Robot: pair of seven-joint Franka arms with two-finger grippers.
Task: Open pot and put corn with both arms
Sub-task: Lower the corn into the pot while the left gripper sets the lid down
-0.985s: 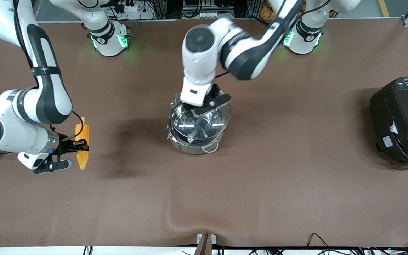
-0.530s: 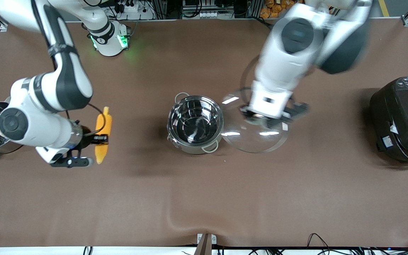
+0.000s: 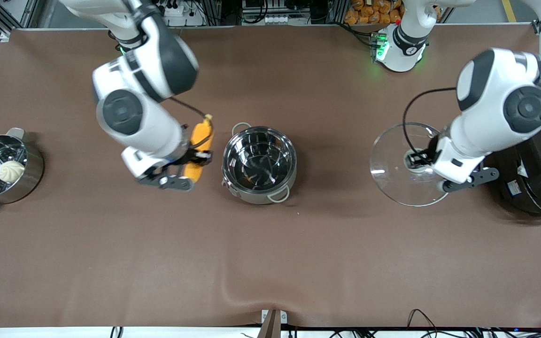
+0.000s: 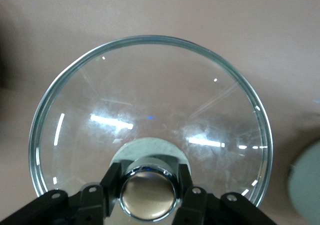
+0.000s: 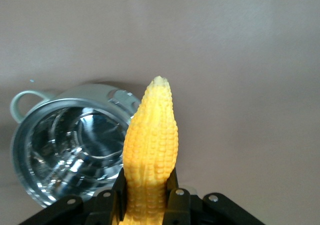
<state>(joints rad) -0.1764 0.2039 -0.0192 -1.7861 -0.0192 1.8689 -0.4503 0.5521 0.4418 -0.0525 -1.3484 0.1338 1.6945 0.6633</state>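
Brown table (image 3: 270, 263) w/ big black electric cooker (image 3: 540, 164) at left arm's end, partly under left arm.

Steel pot (image 3: 259, 163) mid-table, lid off, inside bare and shiny, pale loop handles at near and far rim; also seen in right wrist view (image 5: 60, 155).

Glass lid (image 3: 404, 164) held up over table betw. pot and cooker, well apart from pot, level w/ it in front view. Left gripper (image 3: 421, 159) clamped on lid's metal knob (image 4: 148, 194), fingers (image 4: 111, 185) tight on both sides of knob; lid hangs flat beneath wrist cam (image 4: 150, 120).

Steamer pot (image 3: 3, 170) at right arm's end, perforated insert w/ white bun (image 3: 11, 171) on it.

Corn (image 3: 199, 149) gripped around lower half by right gripper (image 3: 194, 159), fingers closed on cob; up in air over table just beside pot, on side toward right arm's end. Pale stem tip pointing toward robots' bases. In right wrist view, cob (image 5: 150, 145) juts out from betw. fingers (image 5: 178, 200), its side overlapping pot rim.
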